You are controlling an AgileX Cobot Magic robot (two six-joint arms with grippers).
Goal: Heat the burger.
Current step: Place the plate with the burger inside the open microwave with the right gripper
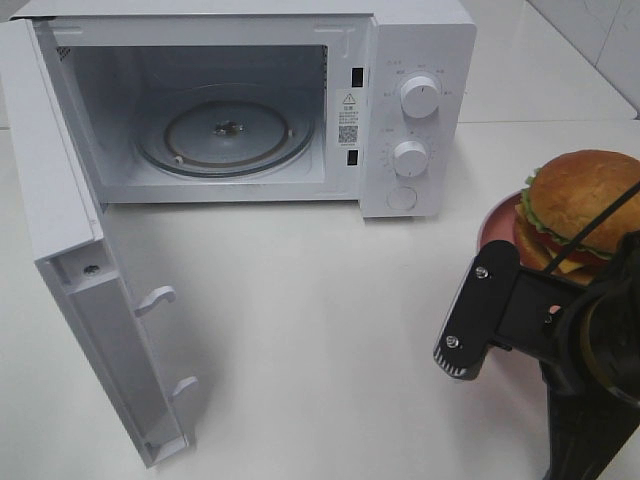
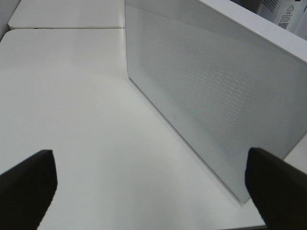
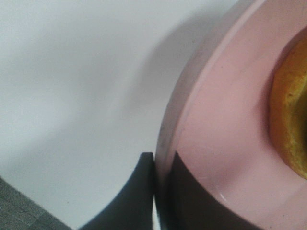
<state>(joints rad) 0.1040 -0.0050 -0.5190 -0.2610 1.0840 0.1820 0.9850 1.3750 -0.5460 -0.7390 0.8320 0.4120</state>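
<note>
**Oven open, burger waiting at the table's edge**

The microwave [image 1: 400, 40] stands with its door [image 1: 90, 300] swung wide and its glass turntable [image 1: 225, 135] bare, so the opening step looks done. The burger [image 1: 580, 205] sits on its pink plate [image 1: 495, 225] at the right side of the white table [image 1: 320, 330], well apart from the oven and not yet inside. The right gripper [image 3: 160, 163] is pinched on the plate's rim, a finger on either side of it; whether the plate has left the table cannot be told. The left gripper [image 2: 148, 165] hangs spread wide and empty just beside the door's outer face. Left to do, by my reckoning: carry the plate across into the cavity, close the door and turn the dials [image 1: 420, 97]. The burger looks whole and neatly stacked, a glossy golden-brown bun over green lettuce, red tomato and a corner of yellow cheese, narrower than the plate that carries it
</note>
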